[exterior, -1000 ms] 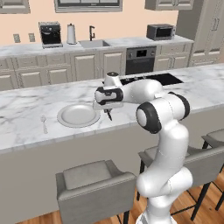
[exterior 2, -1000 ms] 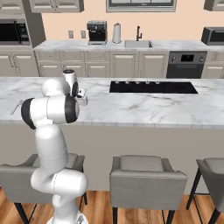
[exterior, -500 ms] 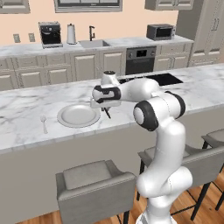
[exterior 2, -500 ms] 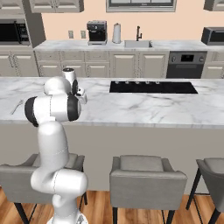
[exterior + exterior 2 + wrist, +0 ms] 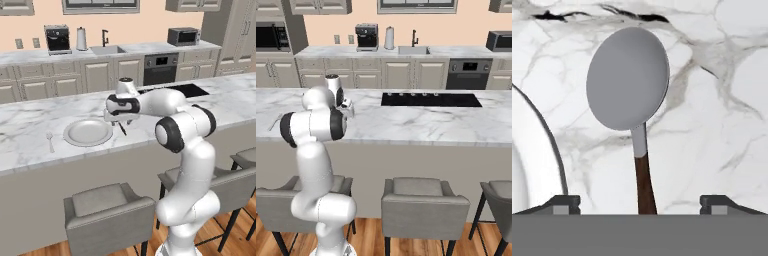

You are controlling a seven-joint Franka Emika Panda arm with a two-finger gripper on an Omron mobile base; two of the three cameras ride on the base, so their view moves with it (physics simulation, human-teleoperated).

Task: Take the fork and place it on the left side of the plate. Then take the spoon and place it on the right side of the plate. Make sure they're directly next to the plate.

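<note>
While the claw [image 5: 640,202] hangs spread above it, the spoon [image 5: 632,100] lies beside the bare plate [image 5: 88,132].

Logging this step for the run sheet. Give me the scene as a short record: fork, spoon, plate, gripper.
fork: flat on the counter, left of the plate, a small gap between
spoon: on the counter just right of the plate, dark handle between the fingertips
plate: on the marble island counter
gripper: open, low over the spoon, not gripping it
</note>
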